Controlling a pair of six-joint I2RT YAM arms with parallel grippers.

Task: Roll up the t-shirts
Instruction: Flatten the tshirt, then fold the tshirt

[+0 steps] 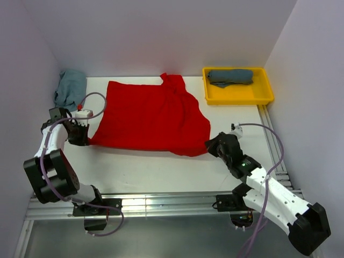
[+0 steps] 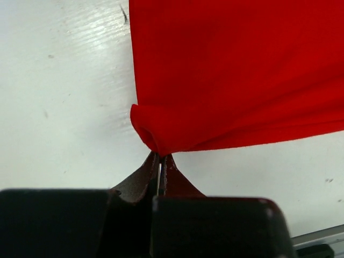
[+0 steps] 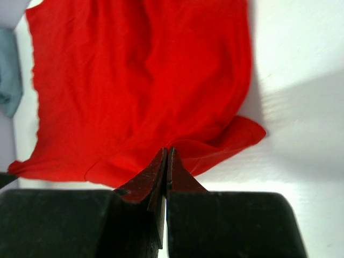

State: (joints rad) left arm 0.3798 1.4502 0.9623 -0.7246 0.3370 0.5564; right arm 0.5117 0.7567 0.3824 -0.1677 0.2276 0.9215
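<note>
Risks, big to small:
- The bright red cotton t-shirt [image 1: 150,118] is spread mid-desk, hem toward the left. Its right side is rumpled, with folds running up to the far sleeve. Roll it as it lies and those folds get wound in, so the roll comes out lopsided and loose. I'd smooth it first.
- Left jaws are clamped on the bunched near-left corner of the red shirt, holding only a small pinch of cloth. A sharp pull could slip it free, or drag the whole shirt instead of turning the edge.
- Right jaws are closed at the near-right corner. Can't tell if any cloth is caught between them. If none is, only one corner lifts and the roll starts skewed.

Room and edges:
- White desk [image 1: 161,169]: a bare strip between shirt and near edge, and a bare patch right of the shirt. Pale walls [image 1: 161,32] close off the left, far and right sides.
- Yellow plastic tray [image 1: 236,99]: far-right corner, near the shirt's far-right shoulder but apart. A roll travelling away from the arms would end just beside it.
- Pale teal crumpled t-shirt [image 1: 70,88]: far-left corner, near the red shirt's edge but apart. Possible snag.
- Slate blue-grey rolled t-shirt [image 1: 231,76]: inside the tray, out of the way.
</note>
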